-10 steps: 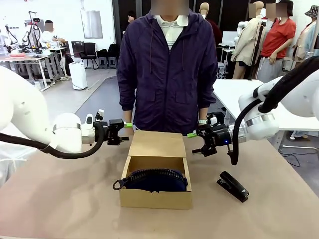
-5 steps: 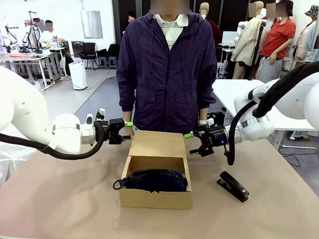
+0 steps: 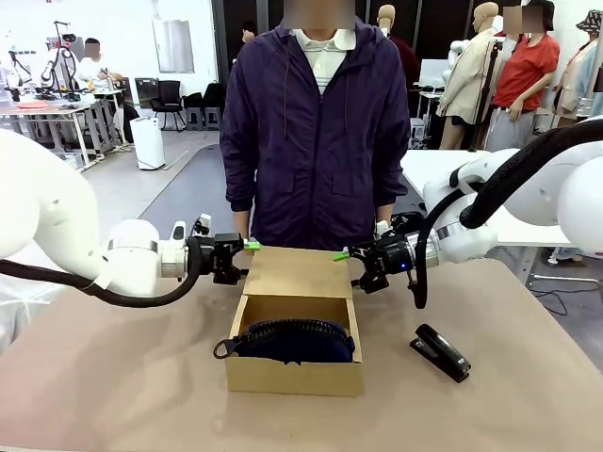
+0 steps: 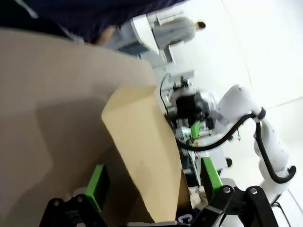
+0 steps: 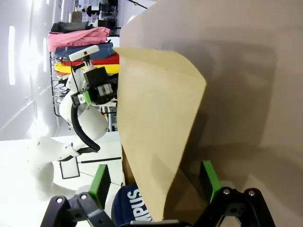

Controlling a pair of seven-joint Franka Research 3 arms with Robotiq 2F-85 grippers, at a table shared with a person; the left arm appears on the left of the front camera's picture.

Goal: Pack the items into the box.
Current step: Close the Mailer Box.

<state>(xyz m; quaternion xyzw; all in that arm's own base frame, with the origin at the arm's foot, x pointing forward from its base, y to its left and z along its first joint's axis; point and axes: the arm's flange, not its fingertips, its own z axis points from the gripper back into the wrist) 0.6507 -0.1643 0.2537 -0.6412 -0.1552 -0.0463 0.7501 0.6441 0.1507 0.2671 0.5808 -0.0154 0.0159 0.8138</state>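
Left claw and right claw, open and empty, have moved inward astride the box flap.

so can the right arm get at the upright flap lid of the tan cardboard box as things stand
Likely yes: the right gripper sits at the right edge of the tan cardboard flap lid, open fingers seemingly either side of it, nothing in between.
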